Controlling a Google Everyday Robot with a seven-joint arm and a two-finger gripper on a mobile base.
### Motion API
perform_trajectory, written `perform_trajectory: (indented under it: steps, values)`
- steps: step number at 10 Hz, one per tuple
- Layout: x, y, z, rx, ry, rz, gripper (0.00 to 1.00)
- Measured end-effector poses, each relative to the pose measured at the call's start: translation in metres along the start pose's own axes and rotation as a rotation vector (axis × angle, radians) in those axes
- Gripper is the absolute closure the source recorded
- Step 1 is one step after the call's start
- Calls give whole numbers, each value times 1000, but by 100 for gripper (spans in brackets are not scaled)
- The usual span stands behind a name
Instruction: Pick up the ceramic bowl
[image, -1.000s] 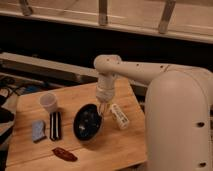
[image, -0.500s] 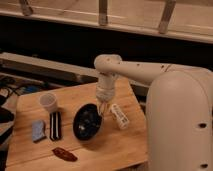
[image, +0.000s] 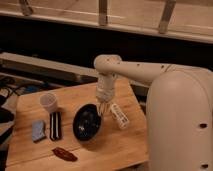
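nothing has shifted: my gripper (image: 104, 109) still hangs at the ceramic bowl's (image: 86, 123) right rim, the bowl already lifted.

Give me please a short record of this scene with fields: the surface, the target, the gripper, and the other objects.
surface: wooden table
target: ceramic bowl, black and glossy, near the table's middle
gripper: gripper, pointing down at the bowl's right rim
cup: white paper cup, left of the bowl, upright
right of bowl: white packet, lying flat
left side: blue item and dark flat item, side by side
front: reddish-brown item near the table's front edge
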Motion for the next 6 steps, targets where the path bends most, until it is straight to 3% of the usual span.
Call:
perform_trajectory:
  steps: [6]
  values:
    - [2, 1, 0, -6, 2, -7, 96]
